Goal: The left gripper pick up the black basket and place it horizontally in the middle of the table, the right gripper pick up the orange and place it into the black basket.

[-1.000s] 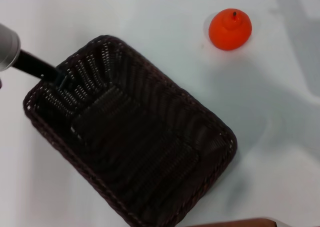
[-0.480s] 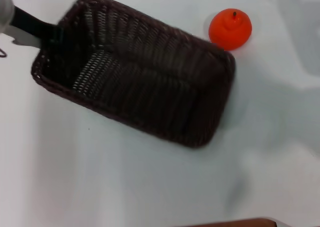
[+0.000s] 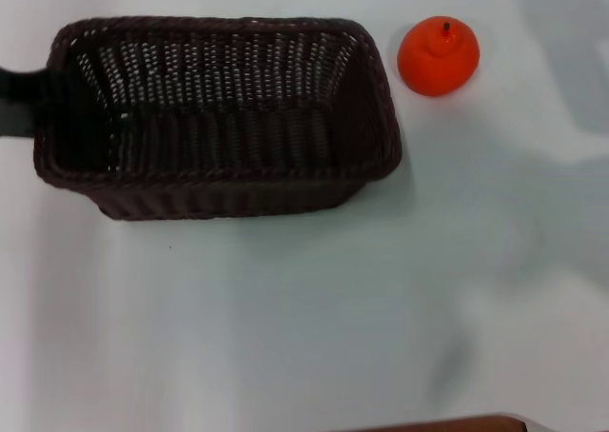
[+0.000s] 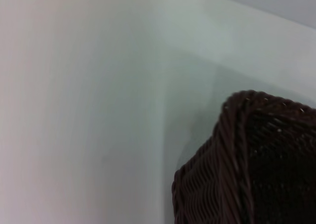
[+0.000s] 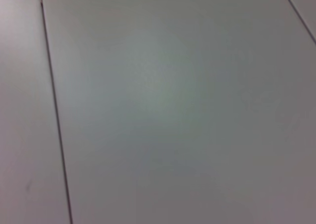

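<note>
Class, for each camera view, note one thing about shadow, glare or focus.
Head view: soft grey shadows mottle the table near the orange. Left wrist view: the black basket corner looks soft, shadow beside it. Right wrist view: surface with two dark lines, faint bright patch.

I look for words, numbers or signs and I find none that I can read. The black basket (image 3: 219, 118) has no label I can see. The orange (image 3: 438, 56) has no sticker showing. The tabletop (image 3: 304, 318) shows no writing in any view.
</note>
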Robot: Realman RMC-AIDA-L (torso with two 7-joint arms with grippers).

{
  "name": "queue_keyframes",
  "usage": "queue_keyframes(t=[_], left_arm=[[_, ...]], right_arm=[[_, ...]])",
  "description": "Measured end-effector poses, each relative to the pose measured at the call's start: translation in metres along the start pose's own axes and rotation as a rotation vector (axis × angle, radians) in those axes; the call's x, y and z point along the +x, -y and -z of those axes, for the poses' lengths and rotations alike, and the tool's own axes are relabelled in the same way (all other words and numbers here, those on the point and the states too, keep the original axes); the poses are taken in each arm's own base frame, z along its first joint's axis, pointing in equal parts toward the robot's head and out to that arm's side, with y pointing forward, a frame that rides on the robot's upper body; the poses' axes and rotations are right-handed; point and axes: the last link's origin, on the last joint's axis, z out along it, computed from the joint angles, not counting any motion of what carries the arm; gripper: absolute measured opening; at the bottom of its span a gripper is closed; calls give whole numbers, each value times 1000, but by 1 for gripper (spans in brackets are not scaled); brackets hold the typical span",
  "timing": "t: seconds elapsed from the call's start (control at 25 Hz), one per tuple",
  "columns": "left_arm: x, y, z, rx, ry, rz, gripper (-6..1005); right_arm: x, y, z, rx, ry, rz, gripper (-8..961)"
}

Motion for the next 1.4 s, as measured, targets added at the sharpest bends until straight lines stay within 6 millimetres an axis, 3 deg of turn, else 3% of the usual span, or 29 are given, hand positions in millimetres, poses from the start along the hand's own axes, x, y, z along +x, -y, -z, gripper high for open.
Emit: queue_keyframes(t=[0.28, 0.68, 0.88, 1.0, 1.2, 1.4], left_arm=[[-15, 2, -5, -42, 40, 22, 154], [-19, -3, -6, -169, 11, -7, 150], [-16, -7, 0, -256, -42, -29, 279], [-13, -1, 6, -283, -85, -16, 415], [-7, 20, 24, -321, -218, -68, 582], [-3, 52, 48, -411, -471, -133, 708]], right_arm=[[-1, 8, -3, 45, 2, -6, 549], [-2, 9, 0, 45, 3, -44, 549], [-2, 8, 2, 43, 7, -49, 549], [-1, 6, 5, 42, 4, -67, 549], [0, 2, 9, 38, 9, -101, 551], [2, -2, 14, 62, 35, -140, 557]])
